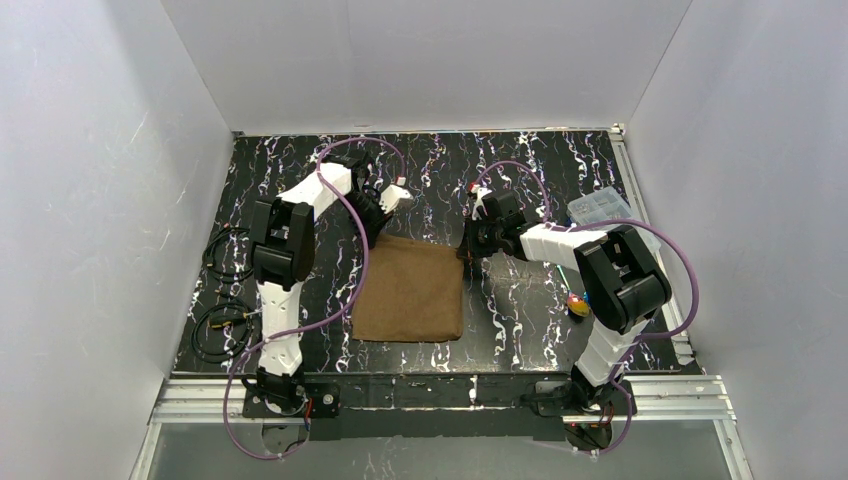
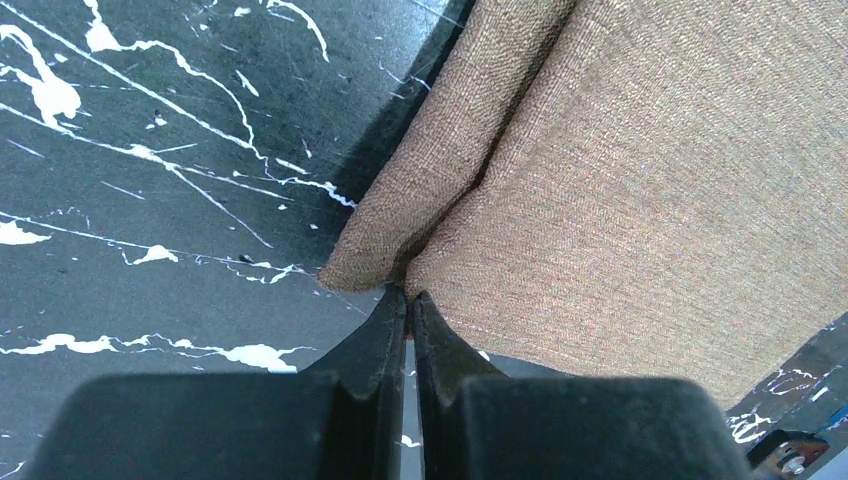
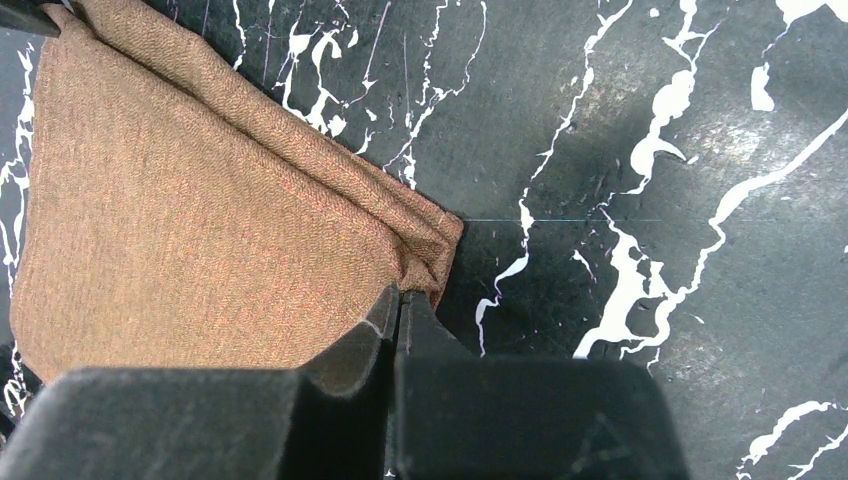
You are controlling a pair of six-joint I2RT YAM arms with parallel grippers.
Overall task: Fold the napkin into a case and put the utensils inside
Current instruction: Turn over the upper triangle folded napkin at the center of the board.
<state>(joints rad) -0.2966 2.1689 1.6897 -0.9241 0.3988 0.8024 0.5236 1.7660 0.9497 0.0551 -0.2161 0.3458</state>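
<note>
Napkin (image 1: pixel 410 290), centre frame: L gripper (image 2: pixel 410 296), R gripper (image 3: pixel 400 297) pinch its upper corners thinly; uneven pull may slip one, skewing fold.

You see the napkin (image 1: pixel 410 295) mid-table: brown, woven, roughly square (near edge lying flat), with both far corners puckered into folds that run inward.

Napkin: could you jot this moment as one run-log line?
napkin: on table | left fingers: shut on far-left corner | right fingers: shut on far-right corner
</note>
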